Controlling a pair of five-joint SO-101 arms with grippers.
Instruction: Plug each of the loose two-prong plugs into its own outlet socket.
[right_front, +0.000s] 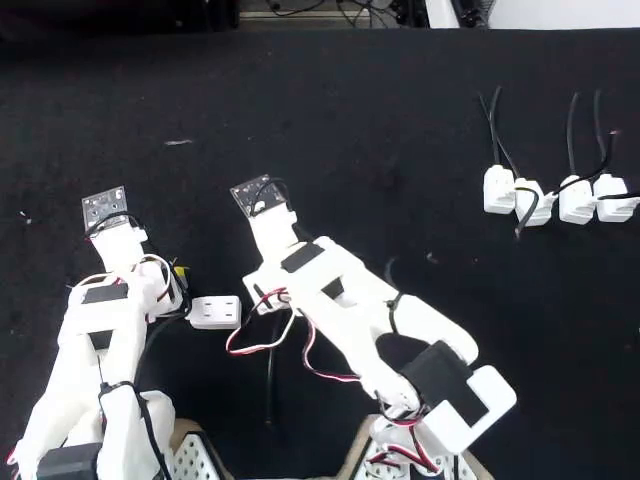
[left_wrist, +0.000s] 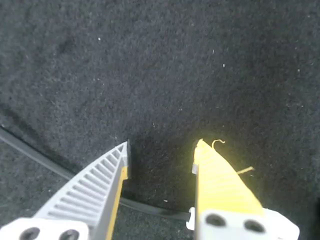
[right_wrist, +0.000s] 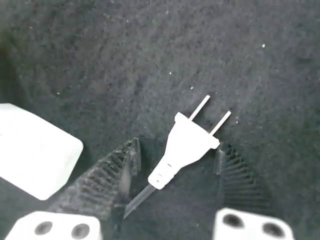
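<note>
One plug isn't plugged in yet. The right end effector (right_wrist: 177, 146) stands wide open around the white two-prong plug (right_wrist: 187, 140), which lies flat on the table (right_wrist: 225, 50), not gripped, with an outlet socket (right_wrist: 35, 150) just beside. The left end effector (left_wrist: 162, 145) is open and empty. Farther off lie white corded pieces (right_front: 555, 198).

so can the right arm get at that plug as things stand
Probably yes: the plug lies flat on the mat between the open fingers of the right hand, nothing over it. The white outlet block sits off to one side, apart from it.
</note>
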